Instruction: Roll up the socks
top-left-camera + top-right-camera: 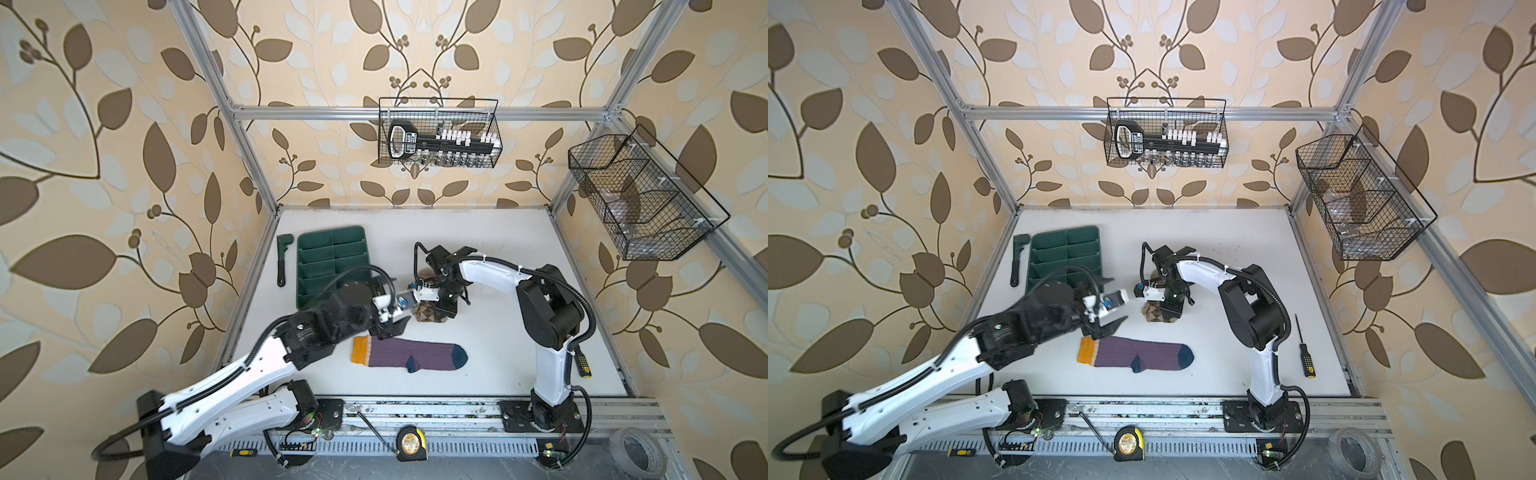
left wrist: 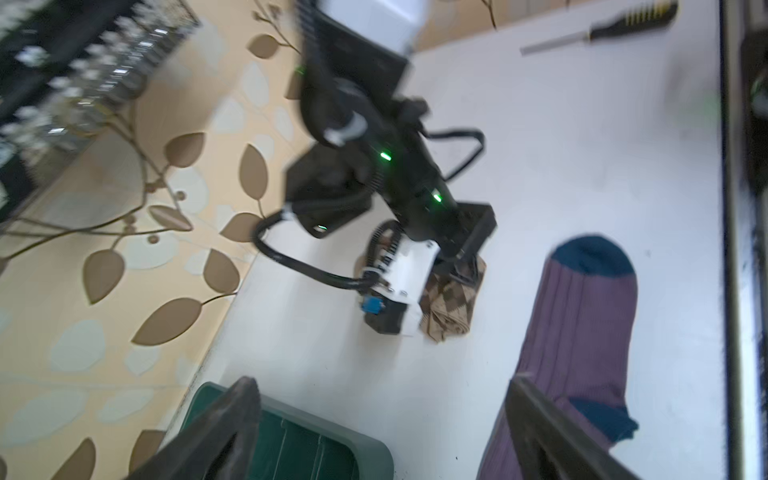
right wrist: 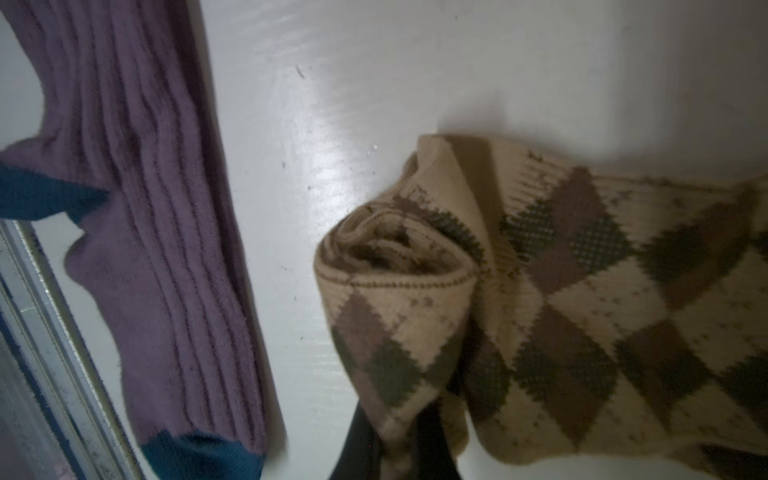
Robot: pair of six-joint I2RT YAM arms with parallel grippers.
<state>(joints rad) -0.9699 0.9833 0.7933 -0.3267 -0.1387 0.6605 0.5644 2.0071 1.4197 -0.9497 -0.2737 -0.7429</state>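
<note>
Ribbed purple sock [image 1: 409, 353] is lying flat, toe pointing frame-right; left claw [image 2: 382, 388] gaping wide; right claw [image 3: 395, 444] pinching rolled argyle sock [image 3: 540, 311].

Walls on all sides: beige wallpaper with large brown and pale grey leaf sprigs [image 1: 124, 124]. Silver aluminium frame bars [image 1: 311, 112] run up the corners and across the back wall. Floor of the cell: a glossy white tabletop [image 1: 498, 257], with a soft glare patch in the right wrist view. Black wire-mesh basket [image 1: 384, 124] hangs from the back crossbar. A second black wire basket [image 1: 594, 162] is on the right-hand wall. Grey slotted metal channel [image 1: 457, 446] along the near edge. Even, diffuse light; shadows faint.
</note>
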